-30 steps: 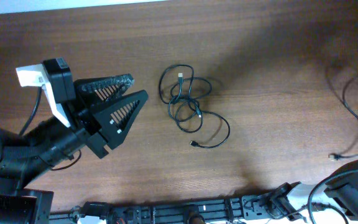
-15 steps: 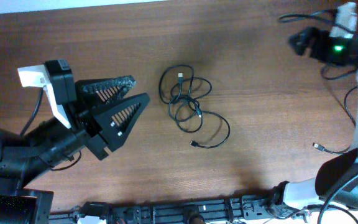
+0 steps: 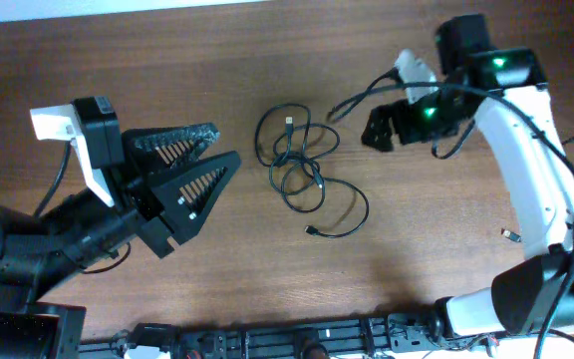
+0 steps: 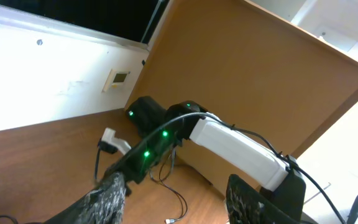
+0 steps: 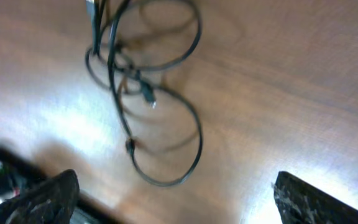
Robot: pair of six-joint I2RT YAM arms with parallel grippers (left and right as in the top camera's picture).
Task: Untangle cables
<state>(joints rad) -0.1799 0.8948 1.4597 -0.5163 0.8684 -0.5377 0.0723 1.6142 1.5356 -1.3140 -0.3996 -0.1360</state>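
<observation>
The cables (image 3: pixel 302 170) lay in a loose tangle at the middle of the worktop (image 3: pixel 446 239), several loops overlapping at the far end and one wider loop trailing toward my side. One small plug tip sat inside the top loop and another at the near end of the trailing loop. In the right wrist view the same tangle (image 5: pixel 148 93) lay flat on the wood, ahead of the fingers.

The left gripper (image 3: pixel 225 143) hung just left of the tangle, its jaws parted and holding nothing, clear of the cables. The right gripper (image 3: pixel 382 128) hovered to the right of the tangle. In its own camera its jaws were spread wide with a loop of cable showing between them (image 5: pixel 176 180), on the worktop below.

A small plug (image 3: pixel 507 235) lay well to the right; I couldn't tell what it belonged to.

The worktop was dark brown wood grain. The left wrist camera showed the right arm (image 4: pixel 229 143) with green lights, a white wall (image 4: pixel 42 74) bearing a small plate (image 4: pixel 120 78), and a brown panel (image 4: pixel 247 74).
</observation>
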